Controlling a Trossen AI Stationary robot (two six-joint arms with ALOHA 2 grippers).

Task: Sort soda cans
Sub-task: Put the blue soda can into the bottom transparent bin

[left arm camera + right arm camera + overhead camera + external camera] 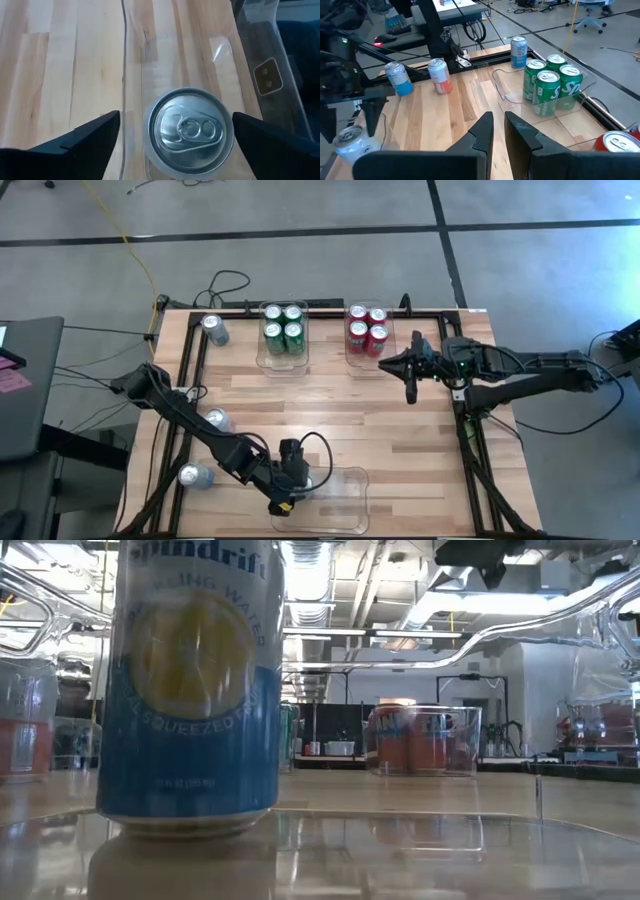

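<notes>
The left gripper (175, 137) is positioned over the clear bin (352, 500) at the near edge of the tabletop (330, 405), fingers spread on either side of a blue-and-white can (190, 131) standing upright inside it; contact appears to be absent. The right gripper (411, 394) hangs above the tabletop near the red cans (367, 329), fingers pressed almost together, holding nothing. The green cans (283, 325) fill the adjacent bin, and three silver cans (214, 329) stand loose along the left side.

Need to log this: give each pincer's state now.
Left pincer: open, straddling a silver can.
Right pincer: shut, empty.
</notes>
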